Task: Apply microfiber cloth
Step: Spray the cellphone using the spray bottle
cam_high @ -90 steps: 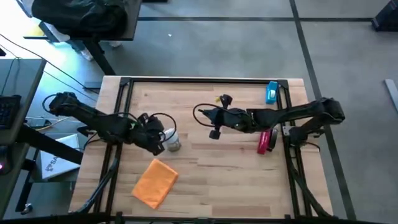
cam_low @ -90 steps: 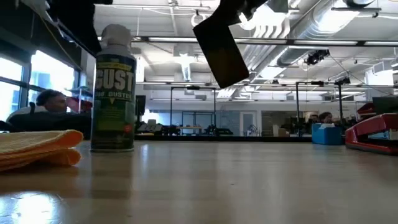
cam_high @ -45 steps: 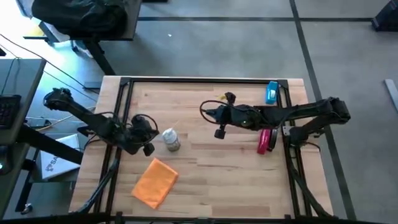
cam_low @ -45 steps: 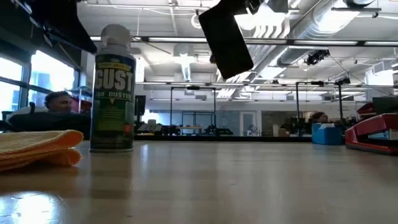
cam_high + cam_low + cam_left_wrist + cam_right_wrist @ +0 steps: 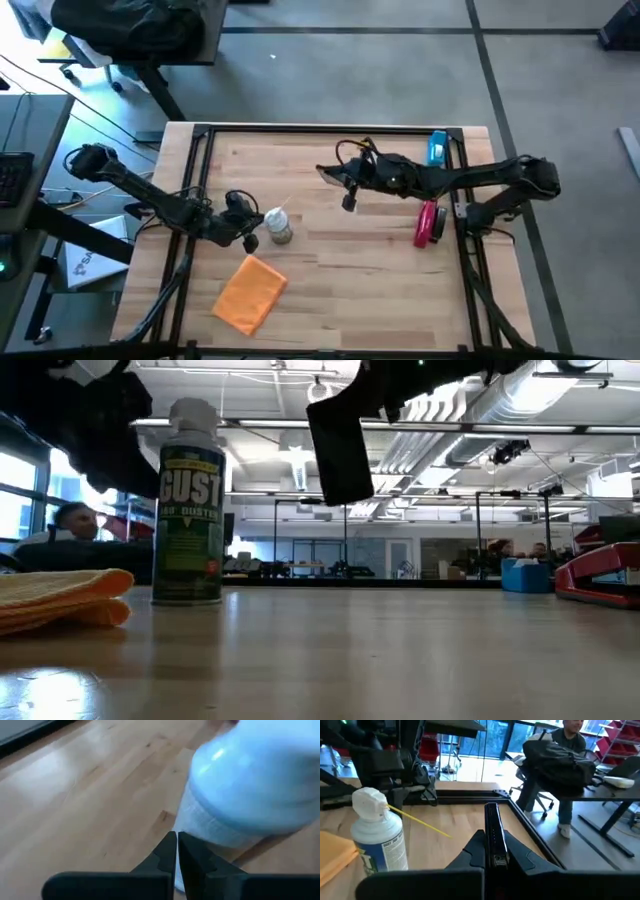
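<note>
The orange microfiber cloth (image 5: 250,292) lies folded on the table near the front left, and no gripper touches it; it also shows as the cloth (image 5: 60,600) in the low view. A white duster can (image 5: 278,225) with a thin yellow straw stands upright behind it. My left gripper (image 5: 246,217) is shut, with its tips (image 5: 177,851) at the can (image 5: 250,790). My right gripper (image 5: 345,180) is over the table's middle, shut on a black phone (image 5: 340,445). My left gripper has its shut fingertips (image 5: 170,847) against the upper side wall (image 5: 200,822) of the can. It comes slanting down from the table's left. The can stands upright on the table. My right gripper pinches the phone between its two fingers (image 5: 472,851), one on each broad face, and I see the phone's edge (image 5: 492,832) running between them. The fingers reach in from the table's right. The phone hangs nearly upright below them, clear of the table.
A red stapler (image 5: 428,222) lies at the right and a blue object (image 5: 437,148) at the far right corner. Bare wood lies between the cloth and the stapler. In the room behind the table a person (image 5: 560,755) sits at a desk.
My left gripper drew back toward the table's left edge, then returned to the can, which has shifted slightly toward the right. My right gripper moved a little toward the far edge, and the phone swung from tilted to nearly upright.
</note>
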Robot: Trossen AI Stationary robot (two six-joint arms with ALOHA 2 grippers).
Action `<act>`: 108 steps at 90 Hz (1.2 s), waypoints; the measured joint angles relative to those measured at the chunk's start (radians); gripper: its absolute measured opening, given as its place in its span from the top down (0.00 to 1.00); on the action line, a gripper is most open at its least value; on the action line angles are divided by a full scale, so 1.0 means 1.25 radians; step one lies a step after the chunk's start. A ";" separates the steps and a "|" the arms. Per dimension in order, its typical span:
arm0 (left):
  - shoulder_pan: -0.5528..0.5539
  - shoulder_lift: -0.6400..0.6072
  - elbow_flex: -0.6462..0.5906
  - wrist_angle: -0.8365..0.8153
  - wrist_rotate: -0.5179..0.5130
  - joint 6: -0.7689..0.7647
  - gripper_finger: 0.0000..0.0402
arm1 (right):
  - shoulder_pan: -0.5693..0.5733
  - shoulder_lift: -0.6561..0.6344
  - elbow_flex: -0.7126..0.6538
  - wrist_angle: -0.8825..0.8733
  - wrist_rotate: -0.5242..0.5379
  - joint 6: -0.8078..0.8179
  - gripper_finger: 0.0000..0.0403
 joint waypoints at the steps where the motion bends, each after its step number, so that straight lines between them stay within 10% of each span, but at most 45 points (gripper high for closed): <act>1: 0.002 0.003 -0.001 0.004 0.000 0.000 1.00 | 0.000 0.000 -0.001 0.002 -0.002 0.003 1.00; 50: 0.030 0.201 -0.003 0.327 0.146 0.140 1.00 | -0.005 0.000 -0.020 0.034 -0.005 -0.012 1.00; 108: -0.057 0.202 0.039 0.317 0.168 0.161 1.00 | 0.020 0.000 -0.020 0.010 -0.033 0.010 1.00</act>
